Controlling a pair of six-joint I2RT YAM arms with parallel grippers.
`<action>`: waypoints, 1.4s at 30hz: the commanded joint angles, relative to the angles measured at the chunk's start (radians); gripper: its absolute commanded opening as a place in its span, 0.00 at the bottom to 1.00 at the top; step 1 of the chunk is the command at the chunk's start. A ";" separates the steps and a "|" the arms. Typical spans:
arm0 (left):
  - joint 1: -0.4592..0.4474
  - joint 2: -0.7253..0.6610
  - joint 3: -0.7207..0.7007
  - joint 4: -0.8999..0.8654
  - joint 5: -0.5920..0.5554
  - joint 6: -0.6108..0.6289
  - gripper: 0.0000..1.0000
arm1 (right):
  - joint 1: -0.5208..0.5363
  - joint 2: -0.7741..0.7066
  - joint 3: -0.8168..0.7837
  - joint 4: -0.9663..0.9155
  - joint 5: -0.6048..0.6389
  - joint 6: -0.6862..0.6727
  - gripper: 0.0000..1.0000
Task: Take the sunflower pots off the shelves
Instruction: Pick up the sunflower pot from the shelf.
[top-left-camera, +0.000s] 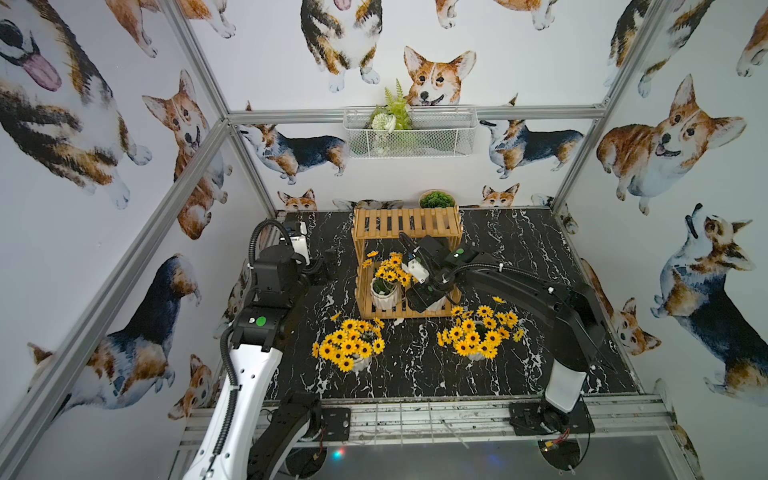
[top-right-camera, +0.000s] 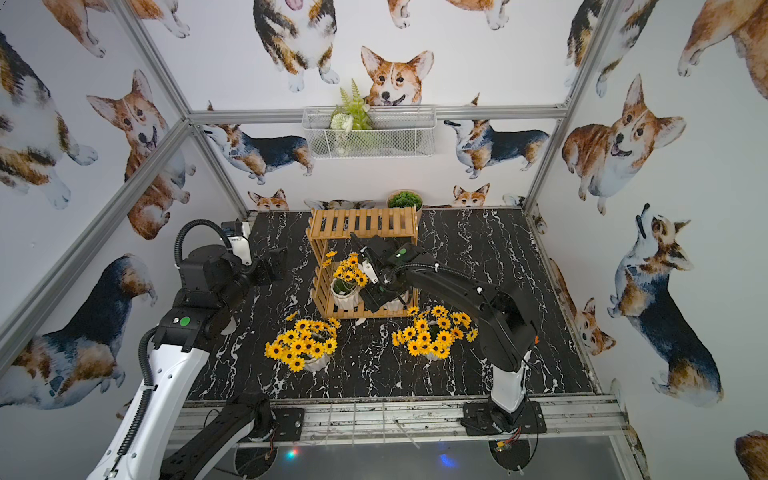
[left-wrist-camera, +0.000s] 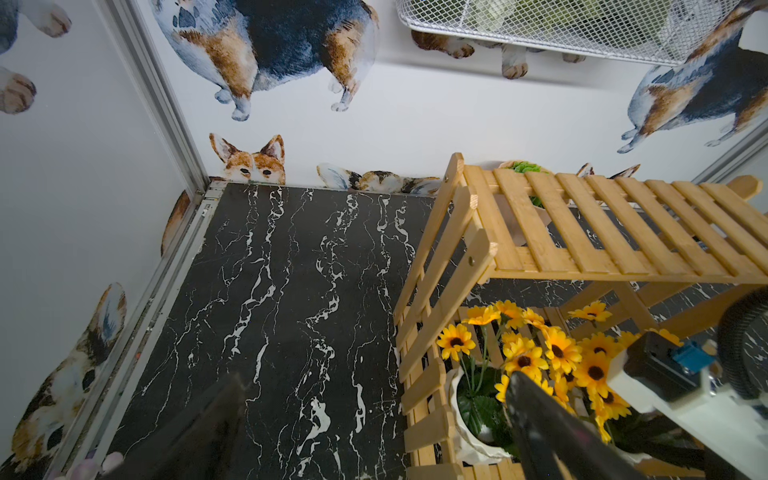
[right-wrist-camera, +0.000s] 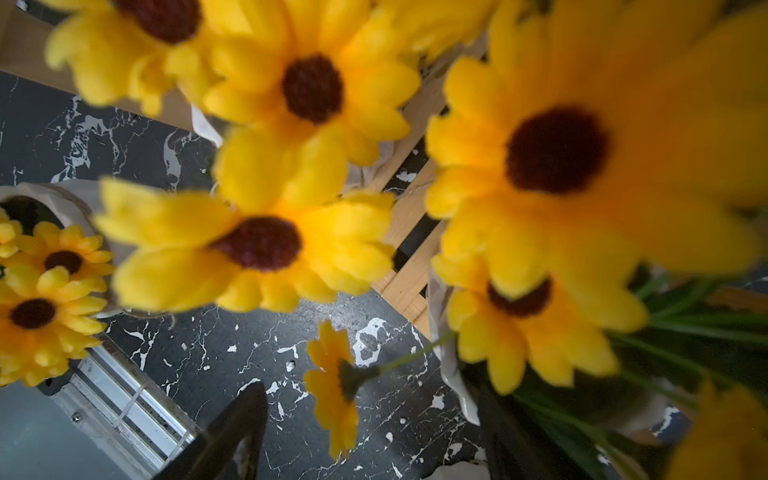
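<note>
Black marble tabletop (top-left-camera: 519, 232) bears shelves (top-left-camera: 407, 222); corgi-print walls (top-left-camera: 415, 178).

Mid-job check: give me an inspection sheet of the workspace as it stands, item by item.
Surface: black marbled table, no spills seen.
Job's things: shelves, top tier bare. Lower tier holds the exposed pot and the hidden pot, largely covered by the right arm in both top views. Two table pots stand in front.
Clutter: foliage bowl behind the shelves.
Grippers: left gripper open, empty, beside the shelves. Right gripper open at the hidden pot's rim.
Cables: black hose on the left arm; loose wires at the right base.
Surroundings: wire basket with fern on the back wall.
</note>
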 joint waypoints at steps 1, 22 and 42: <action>0.002 -0.007 -0.007 0.028 -0.013 0.012 1.00 | -0.004 0.022 0.025 -0.025 0.027 -0.030 0.81; 0.008 -0.018 -0.029 0.051 -0.017 0.023 1.00 | -0.015 0.091 0.055 -0.045 0.072 -0.065 0.64; 0.009 -0.021 -0.034 0.056 -0.020 0.028 1.00 | -0.013 0.122 0.044 -0.025 0.139 -0.068 0.40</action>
